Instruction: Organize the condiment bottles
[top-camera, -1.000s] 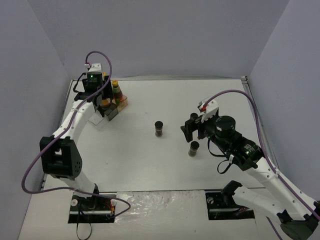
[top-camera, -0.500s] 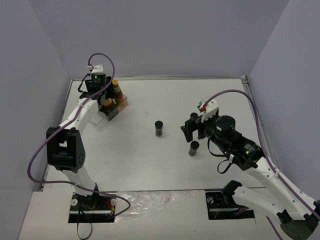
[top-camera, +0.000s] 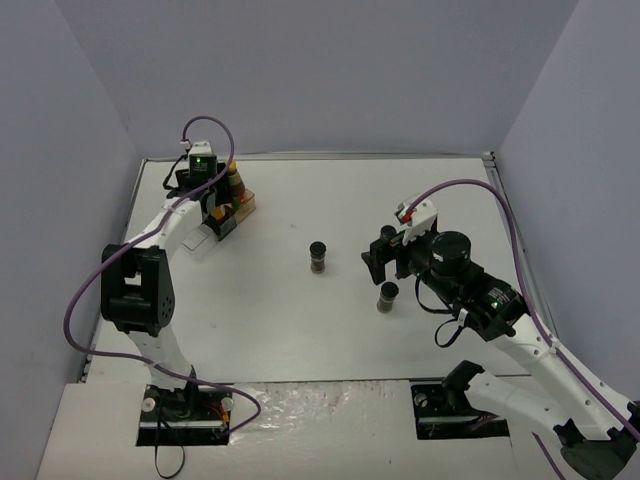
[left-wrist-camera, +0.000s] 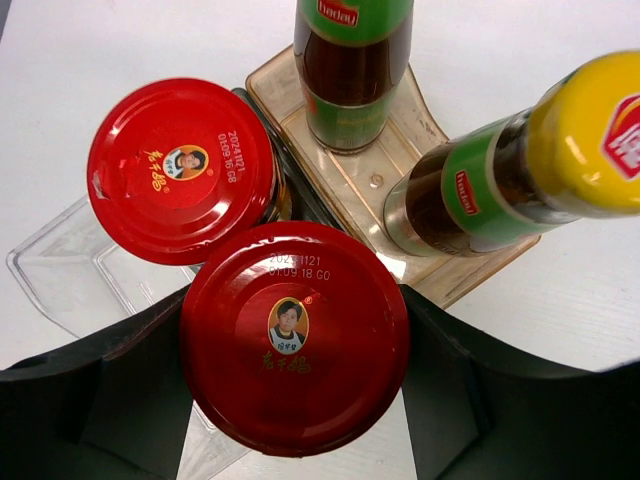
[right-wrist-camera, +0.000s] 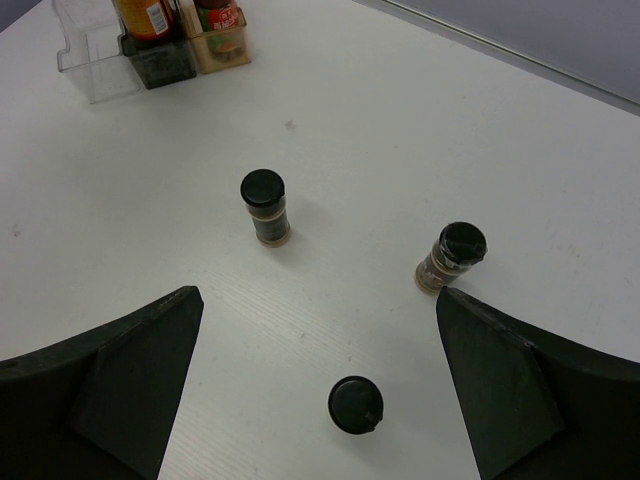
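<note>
In the left wrist view my left gripper (left-wrist-camera: 295, 300) is shut on a squat red-lidded jar (left-wrist-camera: 295, 340), its fingers pressed against both sides of the lid. A second red-lidded jar (left-wrist-camera: 180, 170) stands just beyond it on the black step of the rack (left-wrist-camera: 60, 275). Two yellow-capped sauce bottles (left-wrist-camera: 350, 70) (left-wrist-camera: 500, 180) stand on the tan step. Three black-capped spice jars (right-wrist-camera: 264, 205) (right-wrist-camera: 452, 255) (right-wrist-camera: 356, 404) stand on the table under my open right gripper (right-wrist-camera: 320, 400), which holds nothing.
From above, the rack (top-camera: 225, 218) sits at the table's back left with the left gripper (top-camera: 208, 205) over it. Spice jars (top-camera: 318, 256) (top-camera: 387, 296) stand mid-table beside the right gripper (top-camera: 378, 255). Grey walls enclose the white table (top-camera: 300, 330).
The left arm has moved lower over the rack, carrying the red-lidded jar. The right arm and the spice jars have not moved.
</note>
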